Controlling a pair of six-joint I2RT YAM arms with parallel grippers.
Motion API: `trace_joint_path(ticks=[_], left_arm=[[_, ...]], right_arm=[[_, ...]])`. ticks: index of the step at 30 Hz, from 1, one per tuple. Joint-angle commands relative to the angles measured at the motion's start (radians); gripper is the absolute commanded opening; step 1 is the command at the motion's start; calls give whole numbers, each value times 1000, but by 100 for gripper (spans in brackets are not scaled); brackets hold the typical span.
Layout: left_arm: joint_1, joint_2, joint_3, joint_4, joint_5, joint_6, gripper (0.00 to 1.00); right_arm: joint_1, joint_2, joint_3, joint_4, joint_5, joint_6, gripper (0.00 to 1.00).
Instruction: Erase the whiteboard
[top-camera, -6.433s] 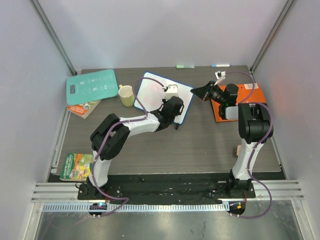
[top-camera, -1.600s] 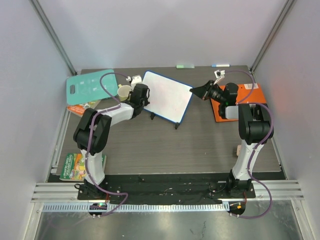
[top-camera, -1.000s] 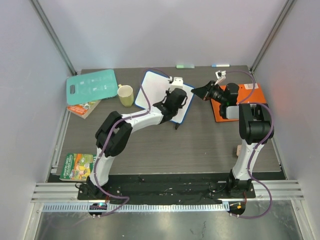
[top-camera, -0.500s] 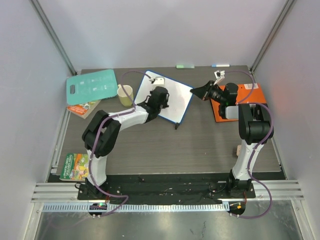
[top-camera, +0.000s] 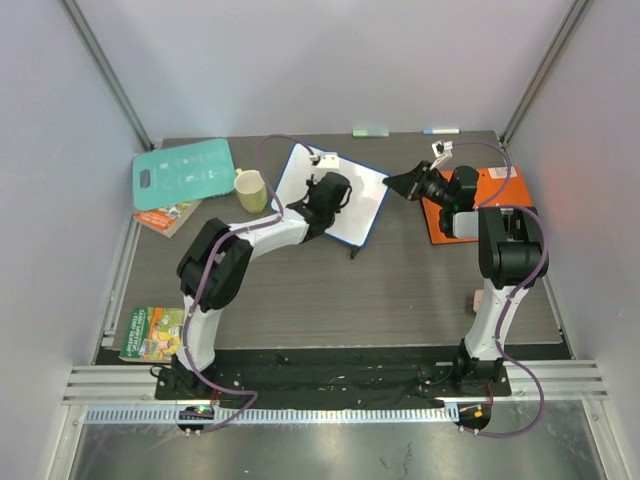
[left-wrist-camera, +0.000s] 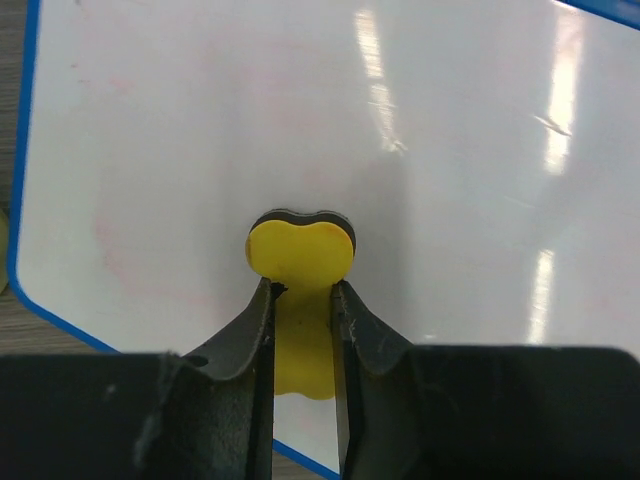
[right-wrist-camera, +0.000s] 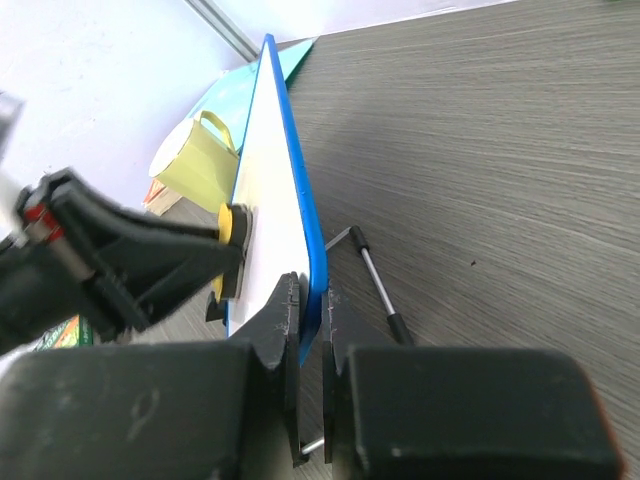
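The whiteboard (top-camera: 365, 205), white with a thin blue frame, stands tilted on its feet at the back middle of the table. My left gripper (top-camera: 333, 190) is over its face, shut on a yellow eraser (left-wrist-camera: 300, 250) that is pressed against the whiteboard (left-wrist-camera: 450, 150). Faint pink smears show on the board's left part (left-wrist-camera: 110, 235). My right gripper (top-camera: 390, 184) is shut on the board's right edge; in the right wrist view the blue frame (right-wrist-camera: 305, 230) sits between its fingers (right-wrist-camera: 288, 310). The eraser (right-wrist-camera: 232, 225) also shows there against the board.
A yellow-green mug (top-camera: 252, 190) stands just left of the board. A teal cutting board (top-camera: 185, 172) lies at the back left, an orange folder (top-camera: 500, 195) under the right arm. Books (top-camera: 155, 332) lie at the left edge. A small wooden block (top-camera: 476, 298) sits at the right.
My left gripper swept the eraser across the board: at the right, then at the left edge, right again, back left, now about the middle. The right arm and the board have not moved.
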Motion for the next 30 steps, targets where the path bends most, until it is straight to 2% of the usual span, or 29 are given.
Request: trace_joint_path(ticks=[1,8,12,17,20,24,30], left_arm=[[-161,143,12,7,249,-66,0],[-206,206,43,19,335,-89,0],[-197,212,36,-4,288,-83,0],[-113,145,-49,7,252,-106,0],[-19,76,-142,14,220,-128,0],[42,-7,-233,22,125,-157,0],[88,-41,-222,-24,42,-163,0]], right_arm=[[36,-36,16,104,-101,-93,1],[39,-35,16,105,-101,-90,2],[38,-33,14,105,-99,-90,2],[38,-33,16,107,-101,-90,2],[38,-33,17,110,-101,-87,1],[38,-30,17,112,-102,-85,2],[36,-30,14,118,-104,-82,1]])
